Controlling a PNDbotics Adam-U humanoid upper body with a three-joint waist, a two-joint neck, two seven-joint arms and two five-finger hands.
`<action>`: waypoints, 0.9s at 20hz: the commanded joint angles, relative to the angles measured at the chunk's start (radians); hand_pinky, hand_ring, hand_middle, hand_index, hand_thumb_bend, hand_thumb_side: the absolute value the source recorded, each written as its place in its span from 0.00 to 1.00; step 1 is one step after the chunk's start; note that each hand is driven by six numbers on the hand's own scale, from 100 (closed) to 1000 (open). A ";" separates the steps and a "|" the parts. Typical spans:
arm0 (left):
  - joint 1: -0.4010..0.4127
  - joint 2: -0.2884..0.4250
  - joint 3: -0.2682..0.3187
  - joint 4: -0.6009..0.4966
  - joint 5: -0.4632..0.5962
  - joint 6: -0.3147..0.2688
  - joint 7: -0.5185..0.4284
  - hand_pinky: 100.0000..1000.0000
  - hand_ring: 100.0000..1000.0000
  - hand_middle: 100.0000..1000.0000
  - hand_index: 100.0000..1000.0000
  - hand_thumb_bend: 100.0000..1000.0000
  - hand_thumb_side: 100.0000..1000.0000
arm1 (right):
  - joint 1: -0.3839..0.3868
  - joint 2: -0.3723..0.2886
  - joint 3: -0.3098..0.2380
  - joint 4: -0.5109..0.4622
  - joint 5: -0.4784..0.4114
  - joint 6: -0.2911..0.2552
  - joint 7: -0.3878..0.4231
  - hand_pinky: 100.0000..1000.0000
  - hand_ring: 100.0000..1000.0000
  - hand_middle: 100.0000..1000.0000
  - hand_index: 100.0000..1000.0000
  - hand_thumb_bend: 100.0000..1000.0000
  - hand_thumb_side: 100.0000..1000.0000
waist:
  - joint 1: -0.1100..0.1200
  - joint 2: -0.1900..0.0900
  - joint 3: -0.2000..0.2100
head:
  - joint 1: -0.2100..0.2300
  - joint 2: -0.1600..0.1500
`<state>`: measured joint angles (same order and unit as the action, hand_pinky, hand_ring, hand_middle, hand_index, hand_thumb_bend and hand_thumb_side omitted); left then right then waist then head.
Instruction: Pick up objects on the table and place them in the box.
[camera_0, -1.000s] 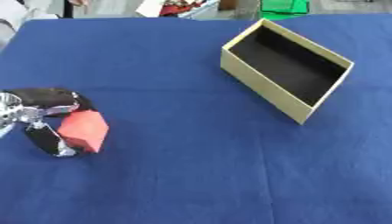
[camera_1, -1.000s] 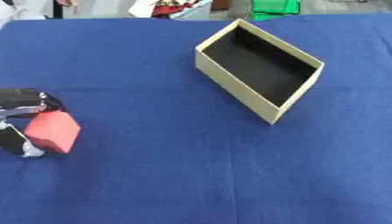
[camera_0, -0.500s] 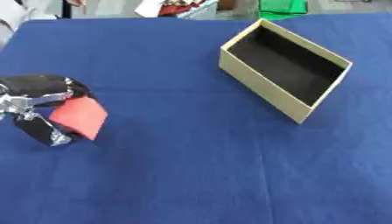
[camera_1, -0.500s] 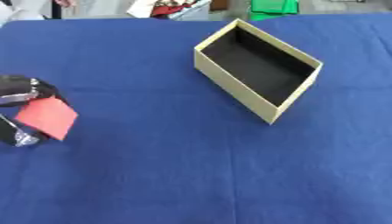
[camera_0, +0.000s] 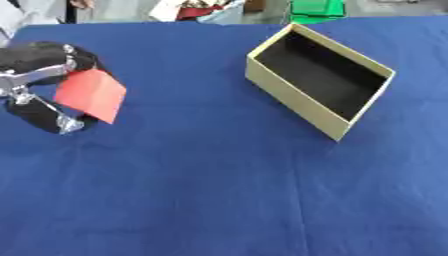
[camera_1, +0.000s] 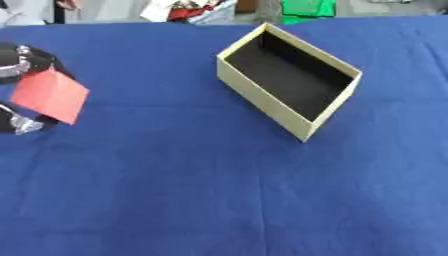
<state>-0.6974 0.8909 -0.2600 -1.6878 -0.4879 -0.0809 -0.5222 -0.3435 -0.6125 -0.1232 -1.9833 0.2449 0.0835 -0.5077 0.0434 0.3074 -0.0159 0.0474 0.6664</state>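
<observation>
Now the left hand (camera_0: 39, 82) has its fingers clamped on a red block (camera_0: 90, 94), tilted, left of the open tan box (camera_0: 317, 80).

light: bright, even, from overhead | shadows: faint on the table (camera_0: 219, 190), dark inside the box (camera_0: 319, 80) | glare: none | focus: soft throughout, left hand (camera_0: 39, 85) blurred
</observation>
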 joint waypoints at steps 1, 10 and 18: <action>-0.070 -0.030 0.016 0.024 -0.006 -0.014 0.014 0.48 0.53 0.54 0.72 0.07 0.00 | -0.014 -0.024 -0.008 -0.017 0.000 -0.004 0.000 0.77 0.76 0.75 0.79 0.00 0.93 | 0.000 -0.025 -0.006 | -0.001 -0.008; -0.267 -0.204 0.023 0.214 -0.012 -0.076 -0.013 0.46 0.53 0.54 0.73 0.00 0.00 | -0.037 -0.019 0.001 -0.017 -0.005 -0.011 0.009 0.77 0.76 0.75 0.79 0.00 0.93 | 0.012 -0.031 -0.056 | 0.018 -0.009; -0.377 -0.372 0.059 0.342 -0.084 -0.144 0.001 0.46 0.53 0.55 0.74 0.00 0.01 | -0.068 -0.005 0.007 -0.017 -0.010 -0.021 0.013 0.77 0.76 0.76 0.79 0.00 0.93 | 0.019 -0.020 -0.101 | 0.049 -0.025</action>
<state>-1.0497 0.5258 -0.2209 -1.3513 -0.5559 -0.2140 -0.5261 -0.3985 -0.6028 -0.1114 -1.9833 0.2421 0.0678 -0.4954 0.0657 0.3053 -0.1177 0.0901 0.6528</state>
